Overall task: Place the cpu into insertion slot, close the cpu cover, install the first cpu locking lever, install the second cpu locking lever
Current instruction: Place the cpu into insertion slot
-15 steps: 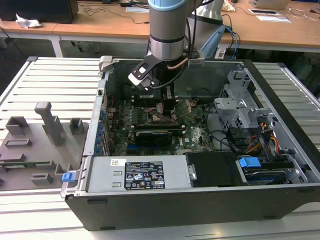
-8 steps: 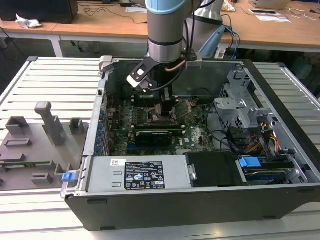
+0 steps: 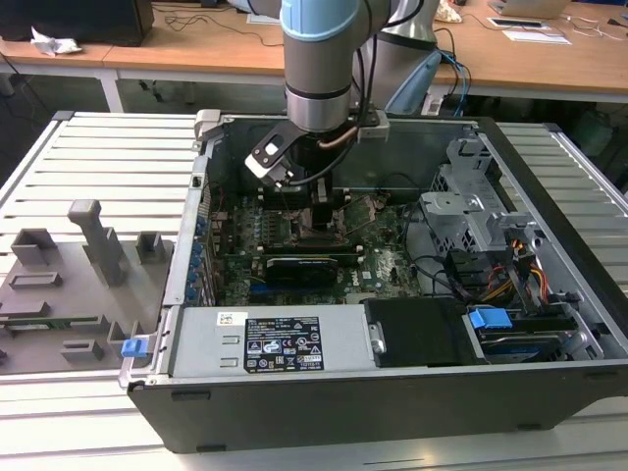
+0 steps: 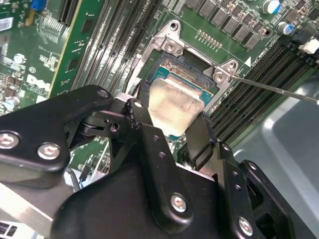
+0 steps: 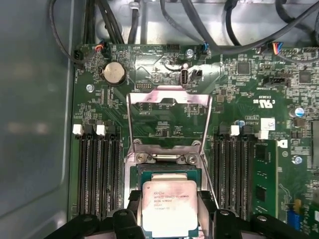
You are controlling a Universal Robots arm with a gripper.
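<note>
While the gripper (image 4: pixel 172 119) is clenched on the cpu (image 5: pixel 169 206), the entry stands at step one of four, not yet complete.

1. Gripper: black fingers (image 4: pixel 199 137) press two opposite edges of the chip; grasp firm as far as both wrist views show.
2. Cpu: silvery-beige top face up, held over the insertion slot (image 4: pixel 174 69) and covering most of it. Whether it touches the pins or sits just above them cannot be told. Judged: not seated, since the fingers have not let go.
3. Insertion slot: dark socket with a metal rim, a strip of it bare past the chip's far edge.
4. Cpu cover (image 5: pixel 149 97): hinged metal frame, swung open and standing back beyond the socket (closing judged outstanding).
5. Locking lever (image 4: pixel 274 89): thin metal rod running off from the socket's corner, unlatched; a second lever is not plainly made out. Both installs judged outstanding.
6. Memory slots (image 5: pixel 97 174): long black rows on either side of the socket.
7. Computer case (image 3: pixel 510 147): open-sided, lying on a slatted table (image 3: pixel 98 157), with the arm reaching down into it.
</note>
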